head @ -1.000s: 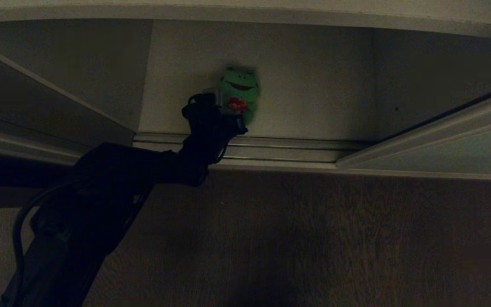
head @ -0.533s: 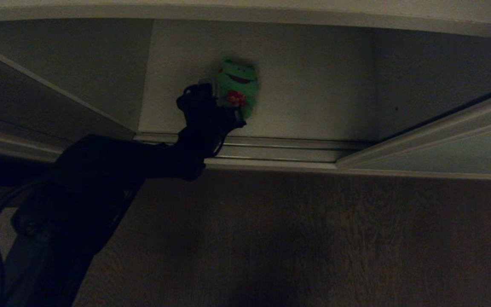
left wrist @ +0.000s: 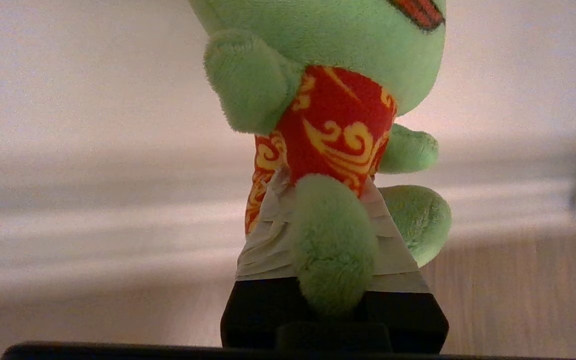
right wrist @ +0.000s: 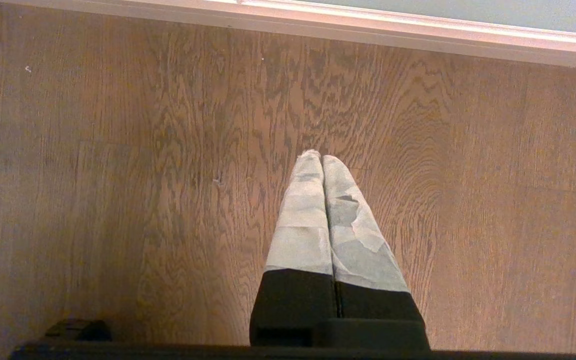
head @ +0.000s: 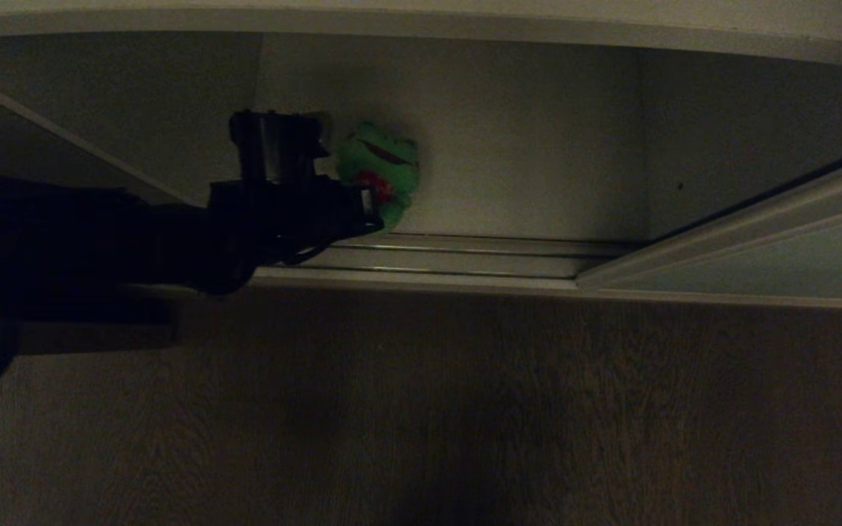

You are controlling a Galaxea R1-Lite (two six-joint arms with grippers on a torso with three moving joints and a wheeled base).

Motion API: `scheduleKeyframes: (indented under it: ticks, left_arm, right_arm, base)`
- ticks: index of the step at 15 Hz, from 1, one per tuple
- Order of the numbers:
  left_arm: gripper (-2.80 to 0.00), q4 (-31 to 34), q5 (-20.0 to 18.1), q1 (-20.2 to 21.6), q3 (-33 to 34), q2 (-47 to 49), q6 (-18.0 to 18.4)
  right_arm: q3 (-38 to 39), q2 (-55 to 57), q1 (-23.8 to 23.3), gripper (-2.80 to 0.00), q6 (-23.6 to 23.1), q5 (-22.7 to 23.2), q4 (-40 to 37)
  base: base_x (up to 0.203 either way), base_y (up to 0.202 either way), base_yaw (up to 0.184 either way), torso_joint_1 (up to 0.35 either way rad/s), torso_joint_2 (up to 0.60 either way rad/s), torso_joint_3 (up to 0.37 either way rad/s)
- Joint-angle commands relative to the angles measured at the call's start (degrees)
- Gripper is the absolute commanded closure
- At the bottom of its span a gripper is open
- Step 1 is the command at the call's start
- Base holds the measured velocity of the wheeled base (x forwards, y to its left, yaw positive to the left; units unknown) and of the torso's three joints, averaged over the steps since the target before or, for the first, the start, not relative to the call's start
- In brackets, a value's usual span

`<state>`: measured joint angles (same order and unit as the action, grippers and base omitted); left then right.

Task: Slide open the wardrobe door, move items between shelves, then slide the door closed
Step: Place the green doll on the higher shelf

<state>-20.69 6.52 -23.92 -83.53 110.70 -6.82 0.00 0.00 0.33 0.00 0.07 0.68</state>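
Now, floor: brown wood-grain floor (head: 509,409) fills the lower half of the head view, up to the wardrobe's sill.
Wardrobe interior: white back wall (head: 523,139) between white side walls; a white shelf (head: 421,18) spans the top edge of the head view.
Sliding wardrobe door: pale grey-green panel (head: 794,256) with a cream edge, slid to the robot's right, leaving the compartment open in front.
Floor track: ribbed metal floor track (head: 494,256) runs along the sill, between the floor and the interior.
Left arm: dark left arm (head: 85,234) reaches in nearly level from the robot's left, its wrist above the left end of the track.
Open room: the compartment to the right of the frog, as far as the door's edge, holds nothing visible.
Left pincer: left pincer (left wrist: 333,235) is clamped on the frog's lower body, its taped fingers (left wrist: 263,245) pressed to either side behind one leg.
Frog: green plush frog (head: 381,172) with a red patterned chest, held upright and tilted slightly, in front of the back wall, above the track's inner side.
Right pincer: right pincer (right wrist: 322,160) points at the floor, its taped fingers (right wrist: 300,220) pressed together, holding nothing.
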Motion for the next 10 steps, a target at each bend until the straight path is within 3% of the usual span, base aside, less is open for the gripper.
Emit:
scheduleKeyframes:
  ticks: [1,7,10]
  left_arm:
    - [0.00,4.09,0.14,0.12,9.03,-13.95,-0.19]
    - [0.00,20.92,1.78,1.38,32.47,-47.62,-0.26]
    - [0.00,29.51,2.04,6.77,42.61,-64.67,0.16]
  right_arm:
    - [0.00,-0.18,0.02,0.00,0.00,0.01,0.02]
    - [0.00,-0.18,0.02,0.00,0.00,0.01,0.02]
    - [0.00,-0.18,0.02,0.00,0.00,0.01,0.02]
  base:
    - [0.000,0.000,0.000,0.000,0.00,0.000]
    - [0.000,0.000,0.000,0.000,0.00,0.000]
    - [0.000,0.000,0.000,0.000,0.00,0.000]
